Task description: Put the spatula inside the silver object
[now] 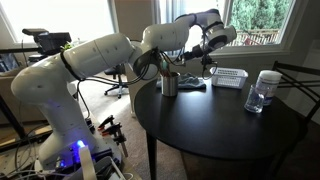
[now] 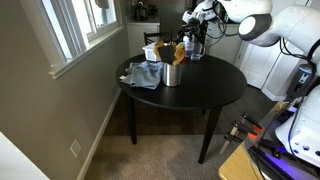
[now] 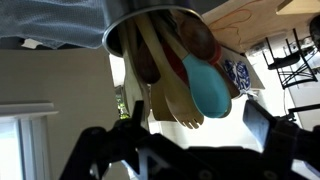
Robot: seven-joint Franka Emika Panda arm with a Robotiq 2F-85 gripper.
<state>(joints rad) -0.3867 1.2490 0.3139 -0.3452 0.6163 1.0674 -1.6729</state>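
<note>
**Gripper (image 3: pixel 190 128) spread wide before the filled silver object (image 3: pixel 150 18)**

Gripper fingers (image 3: pixel 262 125) show as dark shapes at the lower left and lower right of the wrist view. They are far apart, with nothing clamped between them. The silver object sits at the upper centre of that frame, its mouth turned toward the camera. Several utensils fan out of it: a teal blade (image 3: pixel 212 90), reddish-brown ones (image 3: pixel 150 60) and pale wooden blades.

I take the flat tan one near the middle for the spatula (image 3: pixel 172 98), already standing in the silver object, though I cannot settle which pale piece it is. Its long axis runs from the mouth down the frame toward the gripper. Any coming move lies along that line, and backing straight away looks safest.

In an exterior view the silver object (image 1: pixel 168 84) stands near the upper-left rim of the round table (image 1: pixel 220 130), left of the white basket (image 1: pixel 228 77). No brand or writing is legible anywhere.
</note>
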